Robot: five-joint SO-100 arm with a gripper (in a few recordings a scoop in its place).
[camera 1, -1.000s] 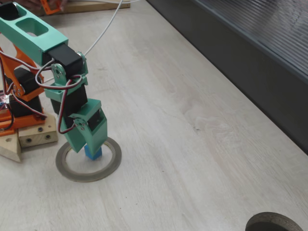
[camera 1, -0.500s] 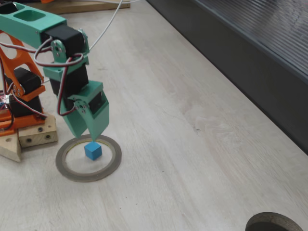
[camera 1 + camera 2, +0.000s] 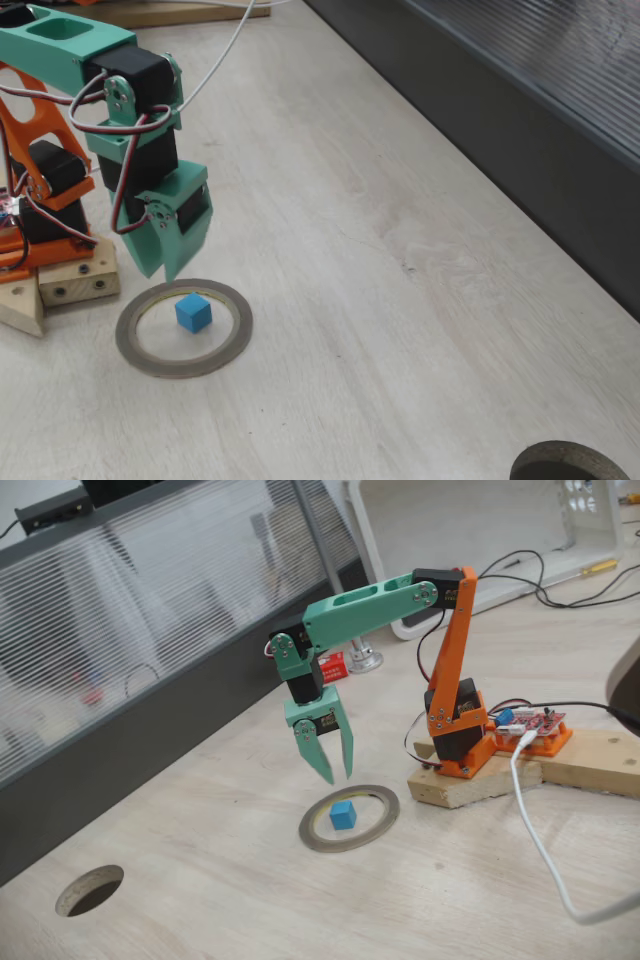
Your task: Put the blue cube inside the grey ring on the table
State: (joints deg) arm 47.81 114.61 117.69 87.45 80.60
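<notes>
The blue cube rests on the table inside the grey ring, clear of the ring's band. My green gripper hangs open above the ring's far edge, fingertips pointing down, with nothing between them. A clear gap separates the fingertips from the cube in both fixed views.
The arm's orange base sits on a wooden block beside the ring. A dark round hole opens in the table. A dark ribbed panel borders the table. A white cable trails across the surface.
The gripper let go of the cube inside the ring, and rose up and back, closing partway. The cube stays where it was set down.
</notes>
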